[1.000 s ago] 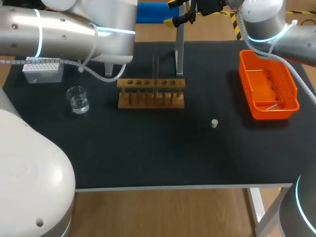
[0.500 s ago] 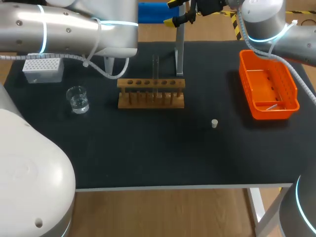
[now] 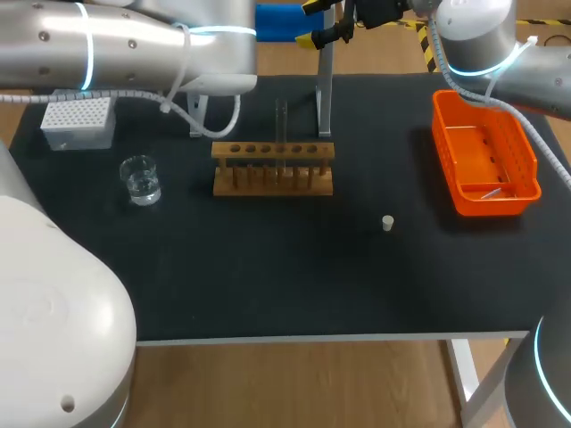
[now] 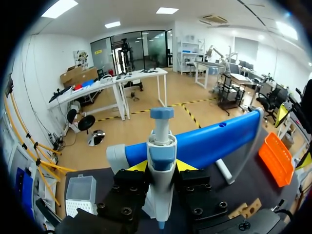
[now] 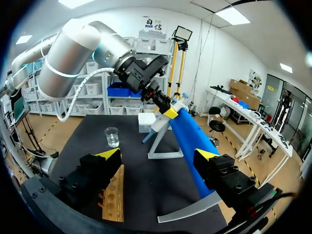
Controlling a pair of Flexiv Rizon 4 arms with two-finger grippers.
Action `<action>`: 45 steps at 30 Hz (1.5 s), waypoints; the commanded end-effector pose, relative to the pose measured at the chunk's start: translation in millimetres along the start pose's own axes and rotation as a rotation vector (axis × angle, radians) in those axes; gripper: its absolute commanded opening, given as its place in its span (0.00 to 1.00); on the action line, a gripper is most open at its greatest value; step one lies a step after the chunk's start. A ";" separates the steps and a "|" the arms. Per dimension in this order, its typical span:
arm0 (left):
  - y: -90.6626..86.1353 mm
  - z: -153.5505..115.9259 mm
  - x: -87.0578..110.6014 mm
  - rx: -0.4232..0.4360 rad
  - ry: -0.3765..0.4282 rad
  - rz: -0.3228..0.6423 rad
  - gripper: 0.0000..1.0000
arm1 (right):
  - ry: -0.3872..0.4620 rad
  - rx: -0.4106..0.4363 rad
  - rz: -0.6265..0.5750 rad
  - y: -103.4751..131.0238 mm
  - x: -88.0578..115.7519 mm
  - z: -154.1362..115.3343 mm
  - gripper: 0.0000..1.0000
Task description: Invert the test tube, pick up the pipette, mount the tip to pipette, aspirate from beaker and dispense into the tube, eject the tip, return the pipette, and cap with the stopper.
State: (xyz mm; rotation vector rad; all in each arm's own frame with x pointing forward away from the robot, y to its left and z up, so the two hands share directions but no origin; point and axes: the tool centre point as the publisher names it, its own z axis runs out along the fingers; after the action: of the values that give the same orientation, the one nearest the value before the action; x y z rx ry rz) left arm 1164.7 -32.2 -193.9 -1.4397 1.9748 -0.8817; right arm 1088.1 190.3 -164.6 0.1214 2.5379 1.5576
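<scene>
At the far edge, our left fingers [image 4: 138, 166] grip the pipette [image 4: 161, 146] to put it back on the stand; our right fingers [image 5: 108, 155] are spread, empty.

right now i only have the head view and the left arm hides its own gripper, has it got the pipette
observer: Yes. In the left wrist view the left gripper is shut on the pipette, plunger end up.
operator: is it off the stand
observer: The right wrist view shows it slanted by the top of the stand; whether they touch, I cannot tell.
operator: right gripper looks like it's around the post
observer: No. The right gripper is open with nothing between its fingers; the stand is well ahead of it.
</scene>
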 end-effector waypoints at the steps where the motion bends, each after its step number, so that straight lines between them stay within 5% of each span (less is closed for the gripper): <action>1: -1.3 2.5 0.3 -0.021 0.001 -0.002 0.00 | 0.006 0.005 0.001 0.6 -1.6 -0.9 1.00; 31: -13.0 4.0 9.0 -0.152 -0.112 0.003 0.00 | 0.006 0.005 0.001 0.6 -1.6 -0.9 1.00; 45: -2.2 7.6 8.0 -0.196 -0.120 -0.033 0.00 | 0.006 0.005 0.001 0.6 -1.6 -0.9 1.00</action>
State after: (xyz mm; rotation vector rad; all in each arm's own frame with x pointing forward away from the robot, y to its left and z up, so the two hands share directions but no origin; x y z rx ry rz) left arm 1166.5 -41.9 -197.7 -1.5725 1.9720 -0.6467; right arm 1088.1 190.3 -164.6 0.1213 2.5380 1.5576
